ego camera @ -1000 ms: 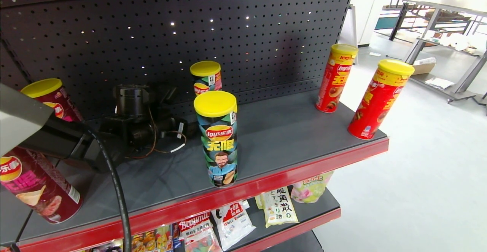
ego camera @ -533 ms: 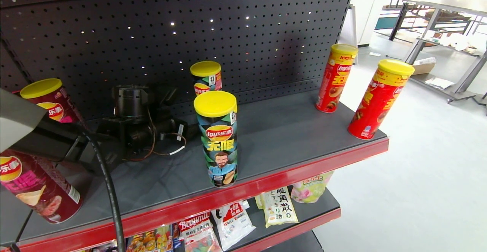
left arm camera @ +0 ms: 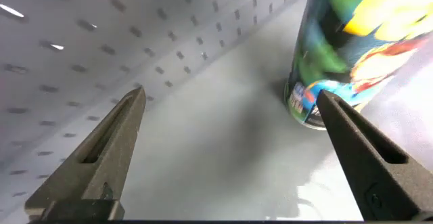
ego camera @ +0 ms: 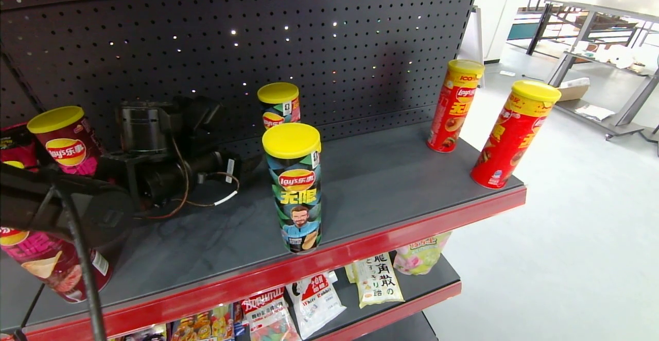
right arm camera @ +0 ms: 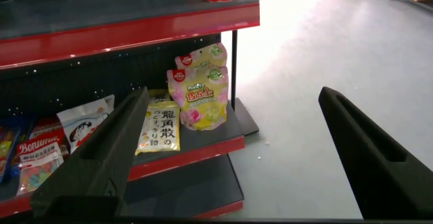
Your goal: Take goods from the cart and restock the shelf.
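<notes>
- The green can [ego camera: 278, 105] is standing upright at the back of the shelf [ego camera: 391, 186], against the pegboard wall [ego camera: 309, 32], where stock belongs.
- The left claw [left arm camera: 230, 95] is gaping wide, gripping nothing, with the can just beside one finger.
- The right claw [right arm camera: 235, 92] is also hanging wide open and empty, facing the snack bags [right arm camera: 199, 95] lower down.
- Bare shelf is lying between the second green can [ego camera: 294, 191] at the front lip and the red cans [ego camera: 455, 105] near the end edge.

- Left gripper [left arm camera: 231, 97] hangs over the shelf [ego camera: 391, 176], with the pegboard [ego camera: 257, 37] beyond it.
- Rear can [left arm camera: 342, 48] stands just beside one fingertip.
- Front can [ego camera: 294, 191] stands right of the gripper, nearer the shelf's edge.
</notes>
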{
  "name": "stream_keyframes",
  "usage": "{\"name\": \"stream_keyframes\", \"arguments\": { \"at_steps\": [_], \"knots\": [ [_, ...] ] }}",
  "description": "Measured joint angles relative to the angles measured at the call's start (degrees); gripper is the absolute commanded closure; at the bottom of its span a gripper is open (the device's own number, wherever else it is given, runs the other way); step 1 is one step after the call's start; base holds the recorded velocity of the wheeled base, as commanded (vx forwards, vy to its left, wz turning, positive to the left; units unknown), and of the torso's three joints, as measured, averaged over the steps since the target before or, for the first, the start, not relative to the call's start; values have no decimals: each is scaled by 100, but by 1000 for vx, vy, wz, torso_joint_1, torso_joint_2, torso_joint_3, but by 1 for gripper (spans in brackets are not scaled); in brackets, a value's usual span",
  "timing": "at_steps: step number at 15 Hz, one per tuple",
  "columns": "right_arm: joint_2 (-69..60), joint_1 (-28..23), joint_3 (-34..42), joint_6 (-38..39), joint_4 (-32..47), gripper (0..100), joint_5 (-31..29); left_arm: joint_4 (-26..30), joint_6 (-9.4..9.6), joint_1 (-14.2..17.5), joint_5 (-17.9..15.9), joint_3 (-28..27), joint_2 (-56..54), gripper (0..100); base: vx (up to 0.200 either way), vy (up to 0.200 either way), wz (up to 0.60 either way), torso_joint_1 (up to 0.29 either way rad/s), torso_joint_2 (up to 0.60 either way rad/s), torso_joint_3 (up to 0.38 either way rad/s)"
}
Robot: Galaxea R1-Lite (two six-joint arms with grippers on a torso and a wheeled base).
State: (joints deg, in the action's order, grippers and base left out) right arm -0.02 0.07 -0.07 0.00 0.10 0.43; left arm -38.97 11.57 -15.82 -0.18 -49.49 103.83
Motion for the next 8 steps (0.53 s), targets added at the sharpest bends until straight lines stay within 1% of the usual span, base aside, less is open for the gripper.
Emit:
{"name": "stream_keyframes", "arguments": {
  "at_steps": [3,5,6,8],
  "knots": [
    [0,0,0,0,0,0,0,129,-41,-13,-9,324,-811,0,0,0,0,0,0,0],
    [0,0,0,0,1,0,0,400,-66,-18,-13,567,-1463,0,0,0,0,0,0,0],
    [0,-2,0,0,1,0,0,589,-88,-21,-13,652,-1770,0,0,0,0,0,0,0],
    [0,0,0,0,1,0,1,1457,-176,-21,-82,774,-2660,0,0,0,0,0,0,0]
  ]
}}
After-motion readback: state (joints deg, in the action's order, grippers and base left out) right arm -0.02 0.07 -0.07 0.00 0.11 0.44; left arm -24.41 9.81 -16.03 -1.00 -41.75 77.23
